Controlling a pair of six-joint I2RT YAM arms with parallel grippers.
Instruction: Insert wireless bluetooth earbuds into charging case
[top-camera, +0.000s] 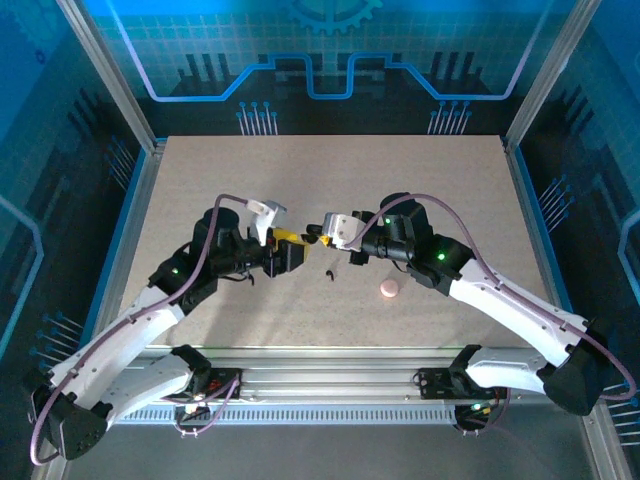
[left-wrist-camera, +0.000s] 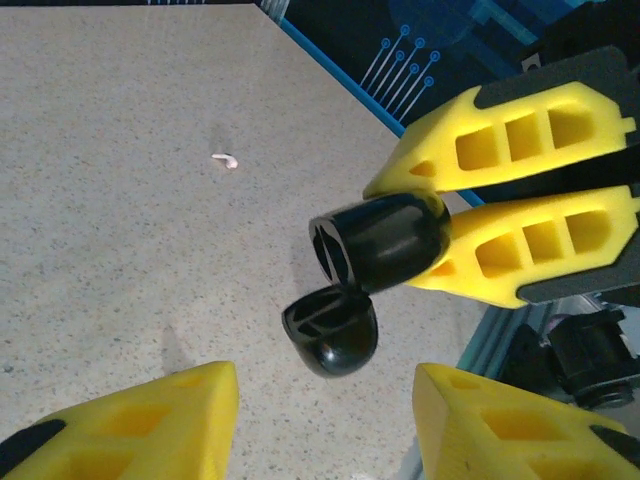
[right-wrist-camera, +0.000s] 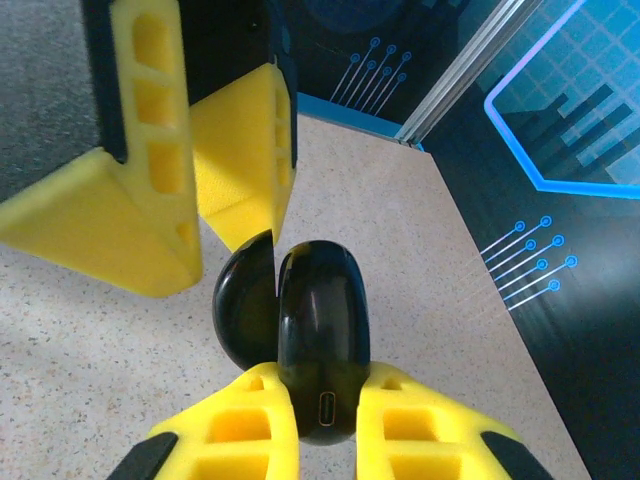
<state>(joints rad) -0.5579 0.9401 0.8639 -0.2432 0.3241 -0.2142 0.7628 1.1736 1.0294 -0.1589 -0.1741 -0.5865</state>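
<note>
Charging case (right-wrist-camera: 322, 330) open | R fingers (right-wrist-camera: 410, 430) grip it; L fingers (left-wrist-camera: 160, 420) apart beside | table (top-camera: 200, 170) edges far

txt: none legible | brands/nos.: none | charging case (right-wrist-camera: 320, 350): maybe unmarked, view soft

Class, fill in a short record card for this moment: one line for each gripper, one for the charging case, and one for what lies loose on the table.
right gripper: shut on the charging case, held above the table
case lid: open, hanging below the case body
left gripper: open, facing the open case, nothing seen between its fingers
loose items: one small black earbud below the two grippers; a pink round piece to its right
earbuds in case: cannot tell
</note>
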